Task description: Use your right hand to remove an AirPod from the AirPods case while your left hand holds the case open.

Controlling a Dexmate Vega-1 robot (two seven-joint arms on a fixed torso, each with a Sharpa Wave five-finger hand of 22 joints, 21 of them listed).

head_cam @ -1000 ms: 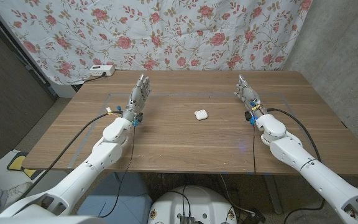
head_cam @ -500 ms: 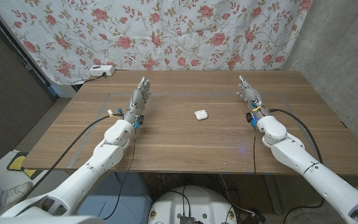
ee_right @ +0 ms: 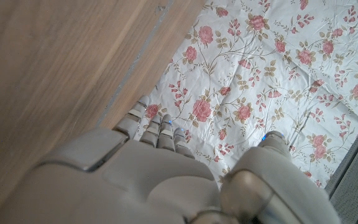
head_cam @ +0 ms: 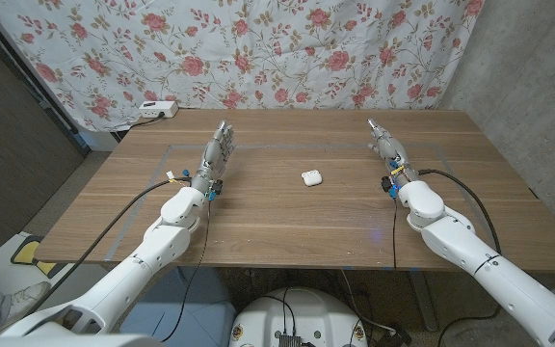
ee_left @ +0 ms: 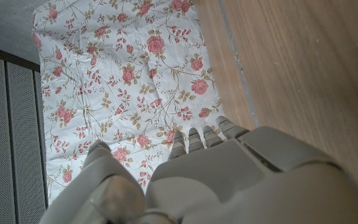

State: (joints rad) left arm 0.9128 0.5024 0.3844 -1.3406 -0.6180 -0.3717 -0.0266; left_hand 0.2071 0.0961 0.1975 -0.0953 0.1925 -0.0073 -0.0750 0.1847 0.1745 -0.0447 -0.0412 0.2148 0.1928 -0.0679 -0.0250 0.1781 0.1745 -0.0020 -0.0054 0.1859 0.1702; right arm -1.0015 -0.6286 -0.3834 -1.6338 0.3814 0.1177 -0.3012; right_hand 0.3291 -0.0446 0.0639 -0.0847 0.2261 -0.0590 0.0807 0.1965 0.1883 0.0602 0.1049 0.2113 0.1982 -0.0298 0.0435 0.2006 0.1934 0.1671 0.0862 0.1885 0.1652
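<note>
Both robot hands wait apart, case untouched between them.

The AirPods case (head_cam: 309, 177) lies closed on the worktop (head_cam: 287, 222), between the left robot hand (head_cam: 216, 154) and the right robot hand (head_cam: 385, 145), well apart from each and a little nearer the right. Each robot hand stands on edge with fingers straight and close together, holding nothing, likely a ready pose that leaves the middle free for reaching in. Behind hangs a floral cloth (head_cam: 258, 48); no grasp has begun.

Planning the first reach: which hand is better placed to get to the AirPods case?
Roughly even. The AirPods case lies between the left hand and right hand, slightly nearer the right. Both hold nothing.
</note>
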